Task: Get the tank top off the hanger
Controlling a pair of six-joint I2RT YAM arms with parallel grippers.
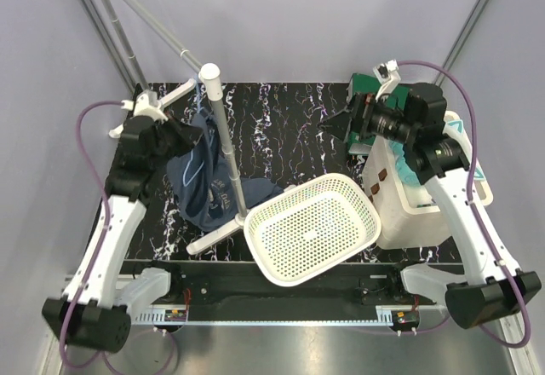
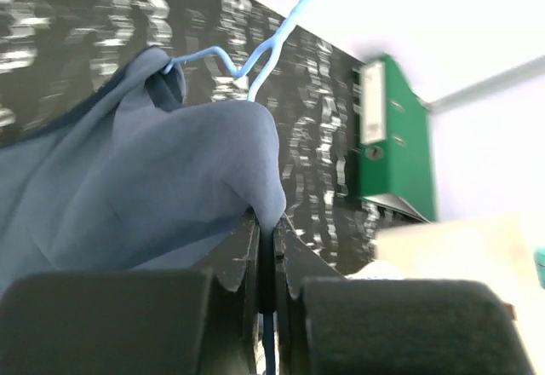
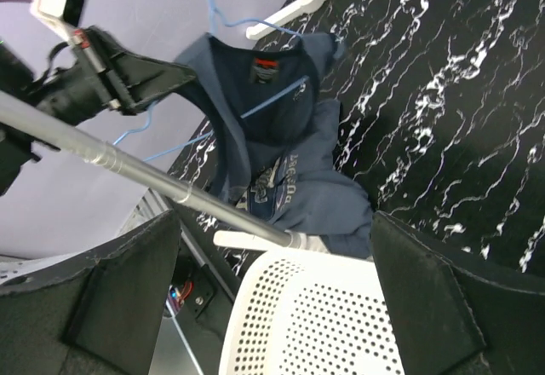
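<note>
The navy tank top (image 1: 204, 183) hangs on the light-blue wire hanger (image 1: 201, 109) from the stand pole, its lower part lying on the black table. My left gripper (image 1: 194, 135) is shut on a fold of the tank top (image 2: 145, 196) near a strap; the hanger wire (image 2: 264, 51) rises just beyond it. My right gripper (image 1: 330, 125) is open and empty, held above the table to the right of the garment. In the right wrist view the tank top (image 3: 281, 153) and hanger (image 3: 272, 100) show across the table, with the left gripper (image 3: 183, 72) at the strap.
A white-and-grey stand pole (image 1: 225, 128) rises beside the garment. A white perforated basket (image 1: 311, 226) lies at the front centre. A white box (image 1: 417, 204) and a green binder (image 1: 366, 85) stand at the right.
</note>
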